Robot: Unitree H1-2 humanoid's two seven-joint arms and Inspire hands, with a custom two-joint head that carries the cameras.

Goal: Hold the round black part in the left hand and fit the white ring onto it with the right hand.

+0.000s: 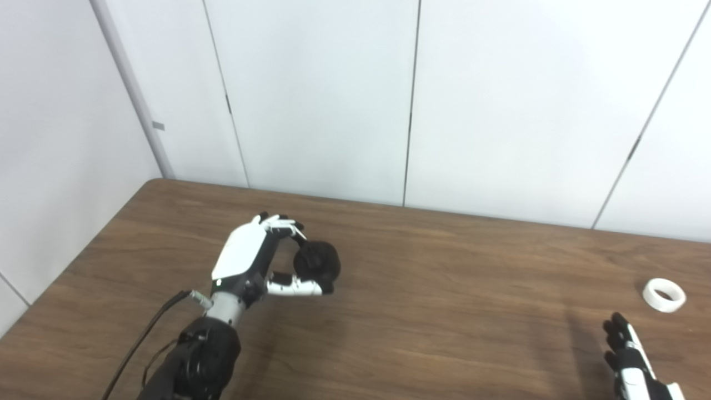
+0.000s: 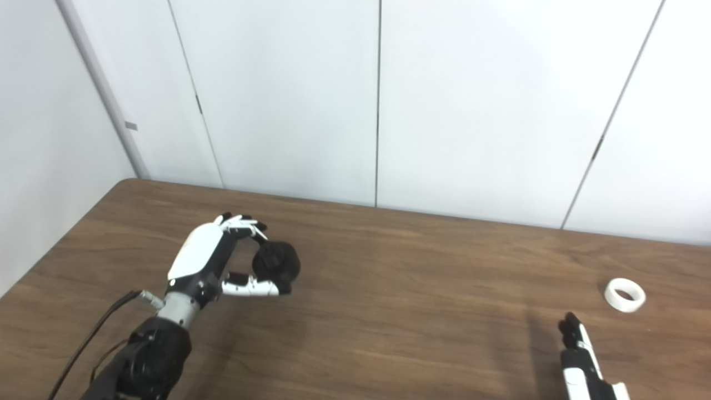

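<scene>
Two head cameras, side by side, looking down at table; views overlap almost fully.

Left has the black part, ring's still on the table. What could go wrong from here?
1. The left robot hand holds the round black part only between fingertips and thumb; pressing may twist it or knock it out.
2. The white ring lies flat on the table, so the right robot hand may push it away instead of lifting it.

Bright, even overhead light w/ washed-out white wall panels, no hard glare. Soft shadows on the counter: below the left hand lower left, faint vertical band lower right. Slightly soft focus, mild noise throughout.
</scene>
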